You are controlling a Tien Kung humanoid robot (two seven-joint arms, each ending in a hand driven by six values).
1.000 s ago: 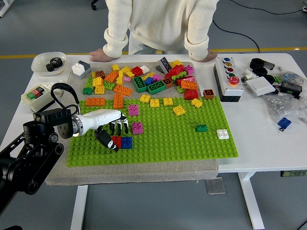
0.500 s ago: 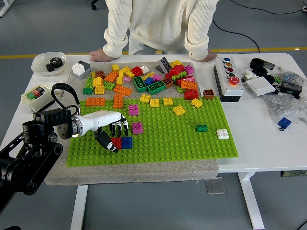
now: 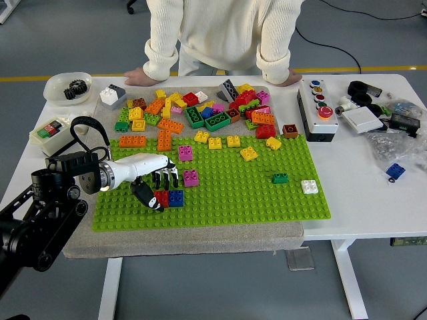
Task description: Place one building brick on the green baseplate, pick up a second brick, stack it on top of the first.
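My left hand is low over the near-left part of the green baseplate, with the fingers curled down around the red brick and the thumb on its left side, so I can press it straight onto the studs. I think I grasp it, but the fingers hide the contact. The blue brick sits touching the red one on the right. The loose bricks pile lies at the far side, where a second brick can be taken.
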